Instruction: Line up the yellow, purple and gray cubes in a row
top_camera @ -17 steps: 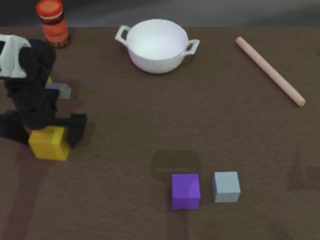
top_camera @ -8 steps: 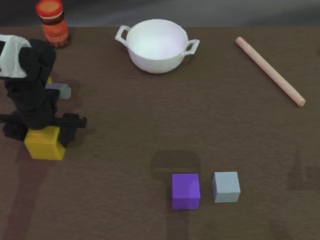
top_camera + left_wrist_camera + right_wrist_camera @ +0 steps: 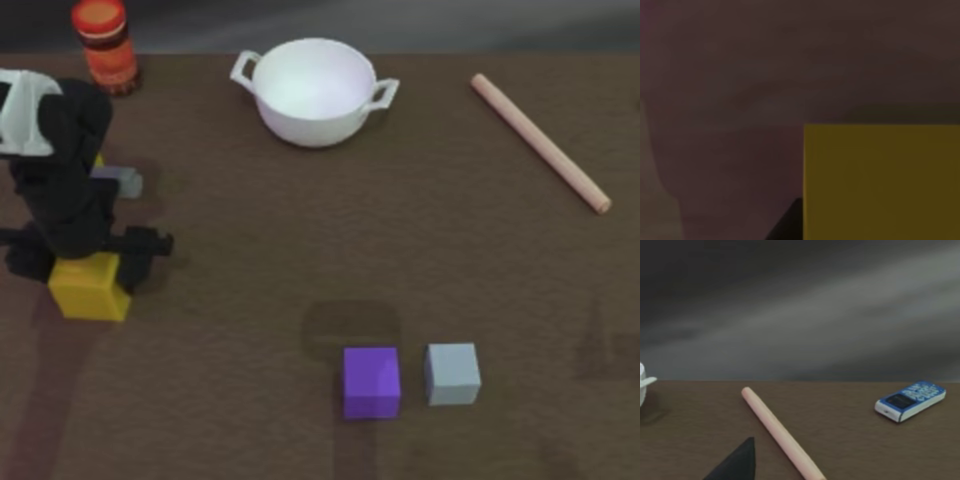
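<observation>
The yellow cube [image 3: 90,290] sits near the table's left edge with my left gripper [image 3: 88,258] shut on it, one black finger on each side. In the left wrist view the yellow cube [image 3: 880,182] fills much of the frame, and a dark fingertip [image 3: 790,222] lies against its edge. The purple cube [image 3: 371,381] and the smaller gray cube [image 3: 452,373] stand side by side at the front centre with a narrow gap between them. My right gripper is outside the top view. The right wrist view shows a single fingertip [image 3: 735,462] with nothing beside it.
A white two-handled pot [image 3: 315,90] stands at the back centre and a red jar [image 3: 103,45] at the back left. A wooden rod [image 3: 540,143] lies at the back right. A yellow, grey-tipped object [image 3: 122,181] is partly hidden by the left arm. A blue phone [image 3: 910,400] lies beyond the rod.
The left gripper's fingers have closed in on the yellow cube, and the cube has shifted slightly left. Nothing has moved in the last half second.
</observation>
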{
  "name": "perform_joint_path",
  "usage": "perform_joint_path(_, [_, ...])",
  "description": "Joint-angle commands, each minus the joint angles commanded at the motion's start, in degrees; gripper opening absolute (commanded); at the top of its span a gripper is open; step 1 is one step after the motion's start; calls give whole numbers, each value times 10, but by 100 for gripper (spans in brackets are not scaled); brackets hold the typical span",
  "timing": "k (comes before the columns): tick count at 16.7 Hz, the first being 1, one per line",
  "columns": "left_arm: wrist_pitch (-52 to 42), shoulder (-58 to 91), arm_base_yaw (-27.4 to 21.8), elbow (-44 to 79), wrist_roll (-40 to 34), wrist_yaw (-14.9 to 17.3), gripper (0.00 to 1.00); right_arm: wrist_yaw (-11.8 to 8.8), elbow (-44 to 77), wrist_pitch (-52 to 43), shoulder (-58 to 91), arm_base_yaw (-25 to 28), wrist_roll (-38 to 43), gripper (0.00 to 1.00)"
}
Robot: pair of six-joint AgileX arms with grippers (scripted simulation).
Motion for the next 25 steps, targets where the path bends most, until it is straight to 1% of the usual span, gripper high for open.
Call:
perform_joint_path(6, [-5,-8,0,3,1,0,0,0,0,0,0,0,0,100])
perform_joint_path(8, [-27,-17,2,16,1,0,0,0,0,0,0,0,0,100])
perform_joint_path(13, [-128,-64,10,65,-1,-1,0,0,0,0,0,0,0,100])
perform_joint_path(15, [-142,-74,11,73,-1,-1,0,0,0,0,0,0,0,100])
perform_joint_path(19, [-140,-72,7,72,-2,-1,0,0,0,0,0,0,0,100])
perform_joint_path(20, [-141,-74,0,71,-9,-1,0,0,0,0,0,0,0,100])
perform_joint_path(22, [-143,-81,-30,64,-41,-1,0,0,0,0,0,0,0,100])
perform_joint_path(25, [-147,-102,-99,44,-124,-2,0,0,0,0,0,0,0,100])
